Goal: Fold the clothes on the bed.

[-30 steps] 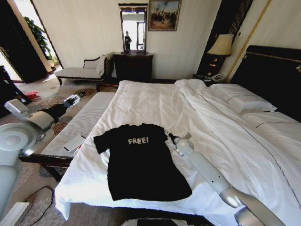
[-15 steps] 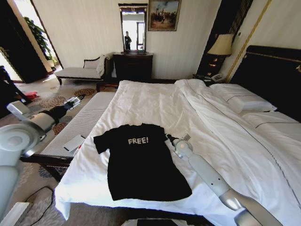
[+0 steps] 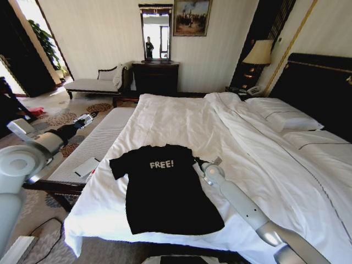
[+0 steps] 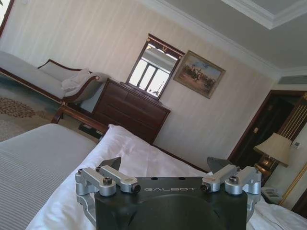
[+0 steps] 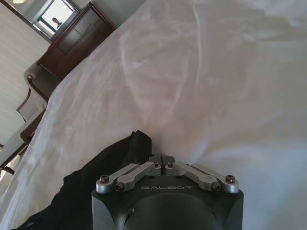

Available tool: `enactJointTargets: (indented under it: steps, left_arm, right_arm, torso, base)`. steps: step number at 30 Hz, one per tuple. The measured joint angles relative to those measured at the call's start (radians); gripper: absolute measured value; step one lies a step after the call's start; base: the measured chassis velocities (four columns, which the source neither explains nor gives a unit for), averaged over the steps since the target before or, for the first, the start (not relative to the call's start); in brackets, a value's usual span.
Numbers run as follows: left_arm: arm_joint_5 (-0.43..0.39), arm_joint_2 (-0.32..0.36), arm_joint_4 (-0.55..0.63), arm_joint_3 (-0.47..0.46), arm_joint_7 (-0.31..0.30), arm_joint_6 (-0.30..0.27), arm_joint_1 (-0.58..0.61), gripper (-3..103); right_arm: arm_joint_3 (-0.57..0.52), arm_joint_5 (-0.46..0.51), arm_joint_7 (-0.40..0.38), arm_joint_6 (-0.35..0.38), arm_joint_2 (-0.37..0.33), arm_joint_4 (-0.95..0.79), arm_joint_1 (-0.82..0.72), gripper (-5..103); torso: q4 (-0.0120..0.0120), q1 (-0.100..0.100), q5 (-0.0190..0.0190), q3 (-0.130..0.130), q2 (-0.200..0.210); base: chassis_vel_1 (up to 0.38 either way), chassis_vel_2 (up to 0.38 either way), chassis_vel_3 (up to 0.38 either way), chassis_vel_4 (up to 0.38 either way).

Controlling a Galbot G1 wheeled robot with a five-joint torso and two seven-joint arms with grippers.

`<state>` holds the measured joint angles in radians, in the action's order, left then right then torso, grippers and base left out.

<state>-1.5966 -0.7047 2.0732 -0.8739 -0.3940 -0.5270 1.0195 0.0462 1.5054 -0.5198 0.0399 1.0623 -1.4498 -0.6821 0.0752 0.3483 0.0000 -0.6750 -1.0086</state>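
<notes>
Here's the black T-shirt [image 3: 162, 187], lying flat near the foot edge of the bed [image 3: 181, 121], its white "FREE!" lettering facing up, collar toward twelve o'clock, hem toward six. White bedding surrounds it on every side.

The right hand [image 3: 197, 161] is down at the shirt's three o'clock side, right at the sleeve edge. From the right wrist view, the right hand [image 5: 161, 158] has its fingertips pressed together, meeting at a point just beside the black fabric [image 5: 86, 191]; whether any cloth is caught between them, I cannot tell. The white sheet [image 5: 216, 86] stretches beyond, creased and rumpled.

Over at nine o'clock, the left hand [image 3: 88, 117] is held well away from the shirt, above the white-cushioned bench [image 3: 93, 146] alongside the bed. In the left wrist view, the left hand [image 4: 165, 165] has its fingers spread wide apart, holding nothing, pointing toward the dark dresser [image 4: 129, 108] and the mirror [image 4: 153, 72] above it.
</notes>
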Motion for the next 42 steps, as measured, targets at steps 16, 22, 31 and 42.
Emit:
enactJointTargets:
  steps: [16, 22, 31, 42]
  left_arm:
    - [0.013, -0.015, -0.011, 0.013, 0.002, 0.0, -0.012, 100]
    - [0.013, -0.016, -0.014, 0.012, 0.003, 0.0, -0.013, 100]
    - [0.018, -0.022, -0.015, 0.015, 0.004, -0.003, -0.008, 100]
    - [0.019, -0.019, -0.015, 0.006, 0.005, -0.005, 0.002, 100]
  right_arm:
    - [-0.021, -0.014, 0.043, -0.053, -0.045, -0.01, 0.05, 0]
    - [-0.013, -0.019, 0.046, -0.065, -0.039, -0.015, 0.083, 0]
    - [0.04, -0.06, 0.051, -0.07, -0.011, 0.027, 0.123, 0]
    - [0.046, -0.127, 0.031, -0.067, 0.014, 0.117, 0.155, 0]
  torso:
    - [0.0001, 0.0, 0.0, 0.0, 0.0]
    - [0.0, 0.0, -0.0001, 0.0, 0.0]
    - [-0.0001, 0.0, -0.0001, 0.0, 0.0]
    - [-0.0001, 0.0, 0.0, 0.0, 0.0]
  base:
    - [0.0, 0.0, 0.0, 0.0]
    - [0.0, 0.0, 0.0, 0.0]
    - [0.0, 0.0, 0.0, 0.0]
    - [0.0, 0.0, 0.0, 0.0]
